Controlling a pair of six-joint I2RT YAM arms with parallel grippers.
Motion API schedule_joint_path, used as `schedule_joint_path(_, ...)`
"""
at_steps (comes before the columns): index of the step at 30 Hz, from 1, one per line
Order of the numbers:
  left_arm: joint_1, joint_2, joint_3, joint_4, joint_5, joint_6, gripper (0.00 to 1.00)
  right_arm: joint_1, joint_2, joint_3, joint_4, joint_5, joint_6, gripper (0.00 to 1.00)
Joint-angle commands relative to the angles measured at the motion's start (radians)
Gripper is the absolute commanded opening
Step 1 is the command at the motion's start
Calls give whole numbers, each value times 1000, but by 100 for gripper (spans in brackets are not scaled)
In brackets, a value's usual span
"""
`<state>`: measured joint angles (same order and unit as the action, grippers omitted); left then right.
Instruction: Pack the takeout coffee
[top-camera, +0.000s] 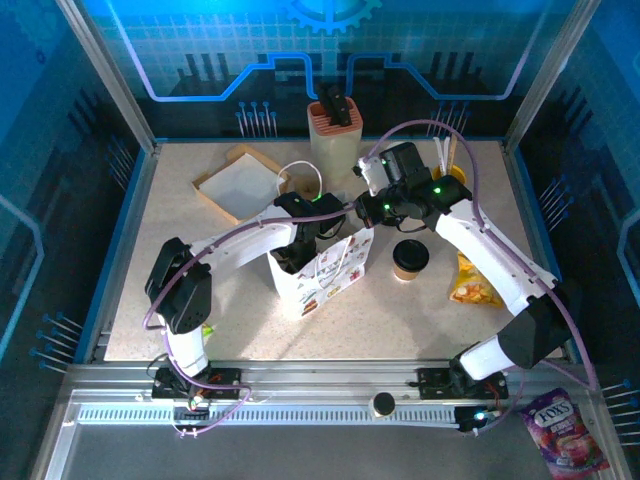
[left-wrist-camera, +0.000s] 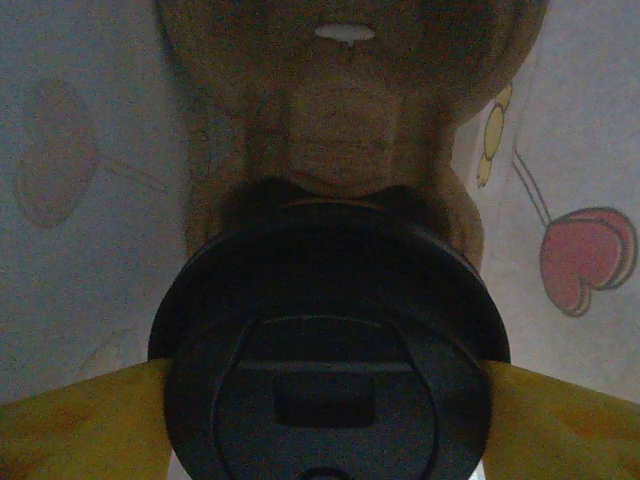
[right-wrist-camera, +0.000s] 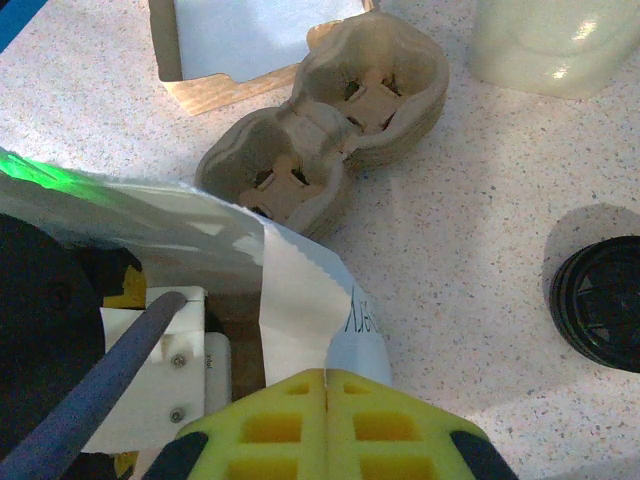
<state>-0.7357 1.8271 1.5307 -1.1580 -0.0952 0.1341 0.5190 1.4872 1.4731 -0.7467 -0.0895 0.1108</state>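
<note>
Now, left gripper (left-wrist-camera: 327, 372): down inside the paper bag (top-camera: 335, 272), yellow fingers (left-wrist-camera: 80, 425) flanking a lidded coffee cup (left-wrist-camera: 325, 300); the black lid hides the contact, so grip or gap cannot be told
Right gripper (right-wrist-camera: 326, 395): closed, pinching the bag's white top edge
Cup in bag: lid towards the wrist camera, a brown pulp carrier (left-wrist-camera: 340, 130) beyond it, printed bag walls on either side
Second coffee cup (top-camera: 410, 258): lid on, standing on the table (top-camera: 420, 320) just right of the bag
Spare carrier (right-wrist-camera: 320, 130): on the table beside a cardboard box (right-wrist-camera: 250, 40)
</note>
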Motion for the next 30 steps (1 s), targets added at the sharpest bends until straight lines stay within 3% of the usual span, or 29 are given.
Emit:
schedule_joint_path(1, 3, -26, -1, 30, 62, -1, 75, 16, 25, -14, -14, 6, -13, 3)
schedule_joint_path(8, 4, -74, 5, 40, 84, 4, 84, 16, 25, -13, -20, 8, -11, 3)
schedule_joint_path(30, 33, -190, 47, 114, 142, -9, 86, 16, 15, -17, -23, 12, -11, 3)
